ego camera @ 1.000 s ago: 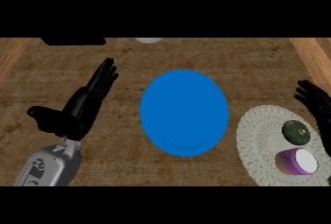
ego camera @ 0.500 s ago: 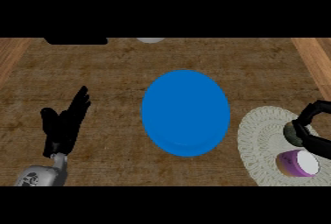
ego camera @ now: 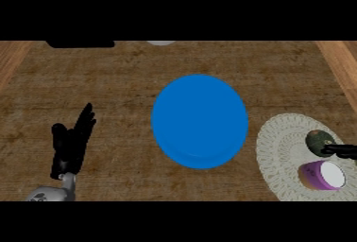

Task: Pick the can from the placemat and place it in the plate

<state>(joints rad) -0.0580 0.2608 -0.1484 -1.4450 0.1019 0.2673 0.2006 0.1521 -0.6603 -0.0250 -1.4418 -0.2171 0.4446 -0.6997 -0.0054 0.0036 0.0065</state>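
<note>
you're looking down on a brown woven-textured counter top with a round bright blue plate lying flat in the middle of it. to the plate's right, close to its rim but apart from it, sits a round cream lace-patterned placemat, cut off by the view's right edge. two things lie on that mat: a small dark olive-green vegetable near its right side, and below it a purple can with a white top, standing upright. so the can is on the placemat, not in the plate.

your right hand shows only as black fingers coming in from the right edge, their tips touching the green vegetable's lower side; you cannot tell whether they are curled round it. your left hand rests at the lower left, fingers straight and pointing up, holding nothing, well apart from the plate.
</note>
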